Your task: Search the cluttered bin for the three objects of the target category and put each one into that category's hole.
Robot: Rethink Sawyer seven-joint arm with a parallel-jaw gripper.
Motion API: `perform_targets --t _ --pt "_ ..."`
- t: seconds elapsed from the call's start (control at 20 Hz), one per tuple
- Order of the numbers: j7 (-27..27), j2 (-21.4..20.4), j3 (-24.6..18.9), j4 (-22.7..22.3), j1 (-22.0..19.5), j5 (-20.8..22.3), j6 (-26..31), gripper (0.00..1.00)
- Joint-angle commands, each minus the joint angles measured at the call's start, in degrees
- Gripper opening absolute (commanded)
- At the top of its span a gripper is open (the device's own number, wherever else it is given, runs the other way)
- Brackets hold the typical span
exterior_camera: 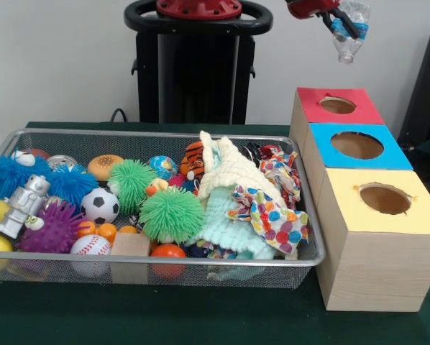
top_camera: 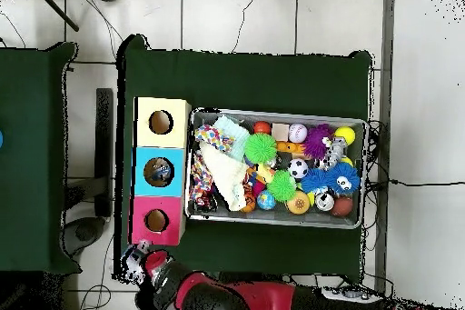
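The cluttered bin (exterior_camera: 310,253) is sitting on the green surface (exterior_camera: 165,316), filling the front view's 9 o'clock half. It is holding spiky green balls (exterior_camera: 171,214), a soccer ball (exterior_camera: 99,205), a baseball (exterior_camera: 90,246), a silver robot toy (exterior_camera: 22,206) and a heap of pale and dotted cloths (exterior_camera: 269,215). Just beside its 3 o'clock end, three wooden boxes are standing in a row: the yellow-topped box (exterior_camera: 377,237) nearest, the blue-topped box (exterior_camera: 355,147) behind it, and the red-topped box (exterior_camera: 336,106) farthest, each with a round hole on top.

The hand (exterior_camera: 341,18) is hanging at 1 o'clock in the front view, above and behind the red-topped box, clamped on a clear plastic bottle (exterior_camera: 350,32) whose cap end is pointing down. In the overhead view the red arm (top_camera: 263,295) is lying along the 6 o'clock edge, reaching toward 9 o'clock.
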State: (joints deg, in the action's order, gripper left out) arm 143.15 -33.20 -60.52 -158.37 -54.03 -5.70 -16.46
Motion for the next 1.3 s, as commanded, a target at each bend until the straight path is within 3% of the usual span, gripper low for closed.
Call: perform_targets --t 0.05,0.35,0.75,1.05,1.3 --pt "23.29 -1.78 -3.81 -4.37 2.03 -1.46 -11.05 0.0" --pt "32.37 -6.92 -7.84 -10.58 6.28 -1.42 -17.68 0.0" --pt "42.11 -10.86 -5.62 -15.16 16.15 1.02 -27.21 0.0" --pt "49.73 -14.4 1.26 -16.41 24.18 7.13 -31.83 0.0" --pt "55.2 -17.17 10.41 -16.53 31.22 14.26 -34.4 0.0"
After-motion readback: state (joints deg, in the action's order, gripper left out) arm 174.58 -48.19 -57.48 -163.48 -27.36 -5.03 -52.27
